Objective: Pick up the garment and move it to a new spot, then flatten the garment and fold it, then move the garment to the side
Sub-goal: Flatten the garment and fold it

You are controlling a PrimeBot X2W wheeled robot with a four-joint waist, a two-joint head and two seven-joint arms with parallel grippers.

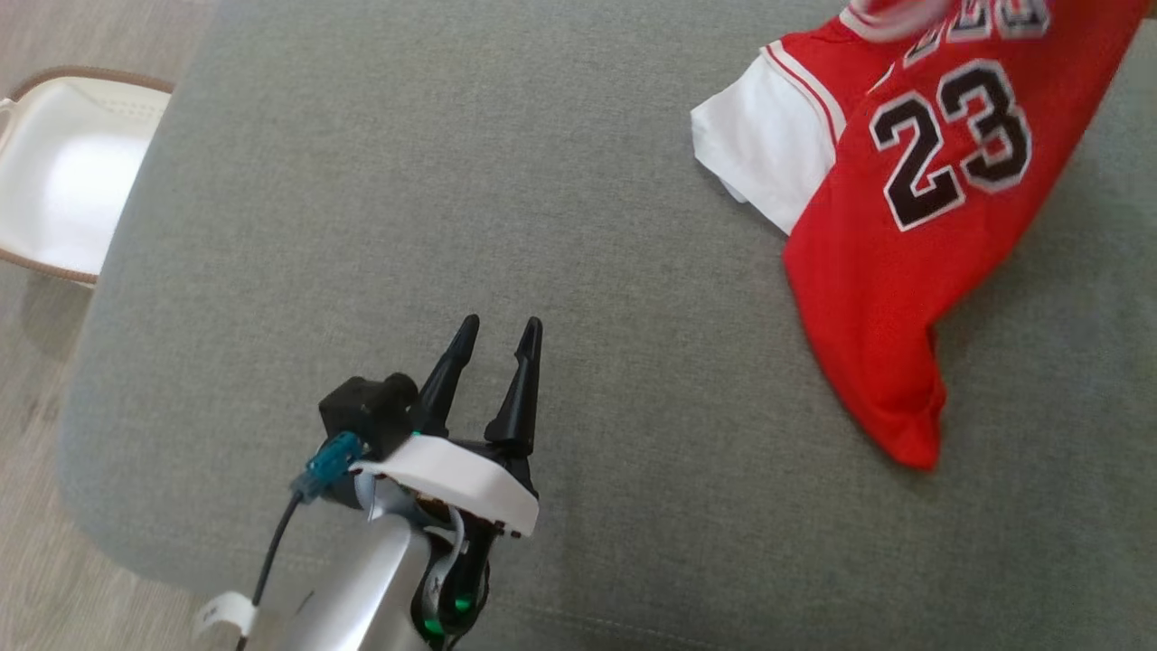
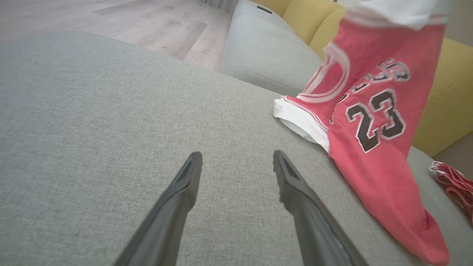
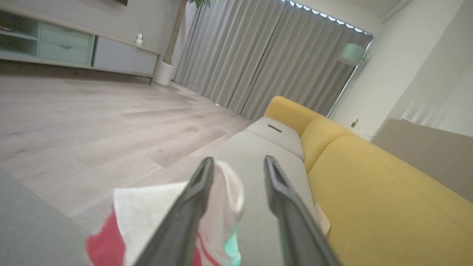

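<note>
The moving step seems in hand: the garment (image 1: pixel 904 271) hangs at upper right, hem on the grey cushion (image 1: pixel 452 181), left gripper (image 1: pixel 503 322) jaws apart, right gripper (image 3: pixel 238 159) grip unclear; next, lay it flat.

The grey cushion (image 1: pixel 407 181) lies bare ahead of and on both sides of the left gripper (image 1: pixel 503 320), whose fingers stand apart above it, so most of its top is open to pass over. The jersey (image 1: pixel 904 271) takes up the far right part, its lower end on the cushion and its upper part raised, and it bars a straight way through there. What looks like a white basket (image 1: pixel 63 163) stands off the cushion's left edge, a yellow sofa (image 2: pixel 447 103) rises behind the jersey, and a red heap (image 2: pixel 452 184) lies just beyond the jersey.
</note>
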